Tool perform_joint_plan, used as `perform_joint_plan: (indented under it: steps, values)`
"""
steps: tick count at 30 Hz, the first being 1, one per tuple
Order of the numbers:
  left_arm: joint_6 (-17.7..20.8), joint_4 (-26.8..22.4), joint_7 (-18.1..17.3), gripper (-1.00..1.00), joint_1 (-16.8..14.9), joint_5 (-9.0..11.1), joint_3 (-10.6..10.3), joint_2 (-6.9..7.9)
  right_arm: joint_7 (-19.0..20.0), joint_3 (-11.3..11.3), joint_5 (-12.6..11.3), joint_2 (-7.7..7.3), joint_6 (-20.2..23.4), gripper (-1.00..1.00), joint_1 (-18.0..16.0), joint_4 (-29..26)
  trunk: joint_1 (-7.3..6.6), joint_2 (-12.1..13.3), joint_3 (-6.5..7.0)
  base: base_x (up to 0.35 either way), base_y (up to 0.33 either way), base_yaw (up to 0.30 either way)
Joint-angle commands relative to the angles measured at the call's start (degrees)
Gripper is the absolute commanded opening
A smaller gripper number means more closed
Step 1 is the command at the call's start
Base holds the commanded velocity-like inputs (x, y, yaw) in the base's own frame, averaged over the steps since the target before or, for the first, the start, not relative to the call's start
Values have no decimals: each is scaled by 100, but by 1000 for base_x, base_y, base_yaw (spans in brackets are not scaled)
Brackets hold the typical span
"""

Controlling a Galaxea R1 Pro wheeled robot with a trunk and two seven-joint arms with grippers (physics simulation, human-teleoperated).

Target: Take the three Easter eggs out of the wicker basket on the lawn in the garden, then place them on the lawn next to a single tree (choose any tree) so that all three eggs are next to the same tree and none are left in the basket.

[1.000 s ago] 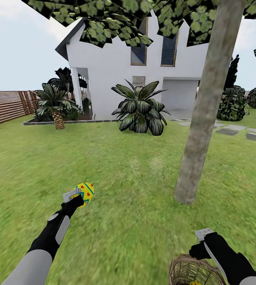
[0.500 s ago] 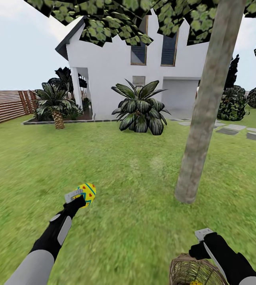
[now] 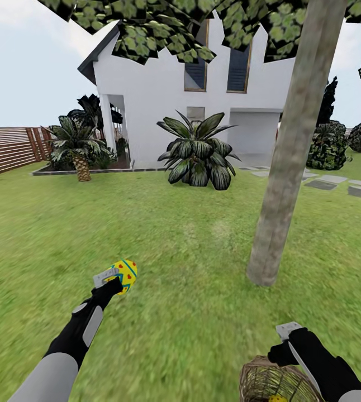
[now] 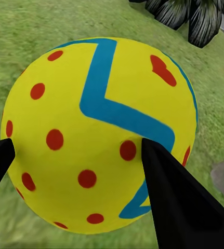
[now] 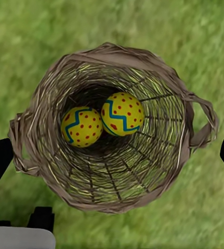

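From the head view, the left gripper [image 3: 115, 277] is clamped on one Easter egg [image 3: 126, 274], held above the lawn [image 3: 180, 312] some way off the tree [image 3: 275, 223], while the right gripper [image 3: 284, 341] hangs just over the wicker basket [image 3: 270, 382]. The left wrist view shows that egg [image 4: 99, 135] pinched between both fingers [image 4: 179, 202]. In the right wrist view the jaws stand wide apart above the basket [image 5: 112, 192], farther from the tree, where two eggs [image 5: 81, 127] [image 5: 122, 114] lie side by side; so I judge none placed yet.
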Motion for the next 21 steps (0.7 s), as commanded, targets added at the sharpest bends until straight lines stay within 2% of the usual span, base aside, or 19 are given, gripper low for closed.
perform_joint_plan:
  steps: [1, 10, 14, 15, 16, 17, 18, 19, 21]
  values:
    - [30, -4, -38, -100, -4, 48, 35, -8, 23, 17, 24, -7, 25, 100, -4, -7, 23, -47, -26, 0, 0, 0]
    - [27, 151, -38, -100, -4, 51, 26, -26, 15, 8, 23, -55, 33, 100, -4, -4, 221, -408, -187, 0, 0, 0]
    - [26, 154, -38, -100, -4, 52, 26, -26, 21, -1, 13, -176, 34, 100, -4, 69, 309, -568, -259, 0, 0, 0]
    - [26, 154, -38, -100, -4, 48, 26, -26, 31, -60, -3, -186, 37, 100, -4, 124, 331, -608, -277, 0, 0, 0]
    - [28, 154, -38, -100, -4, 46, 26, -26, 35, -241, -41, -193, 40, 100, -4, 150, 352, -648, -295, 0, 0, 0]
    - [29, 174, -38, -100, -4, 46, 26, -31, 41, -583, -61, -204, 37, 100, -4, 166, 374, -688, -313, 0, 0, 0]
    - [28, 234, -38, -100, -4, 48, 21, -33, 45, -806, -57, -229, 36, 100, -4, 171, 396, -728, -331, 0, 0, 0]
    - [27, 290, -38, -100, -4, 50, 19, -37, 47, -931, -67, -275, 35, 100, -4, 174, 418, -769, -349, 0, 0, 0]
    - [27, 339, -38, -100, -4, 49, 18, -83, 48, -1002, -78, -308, 34, 100, -4, 176, 462, -849, -385, 0, 0, 0]
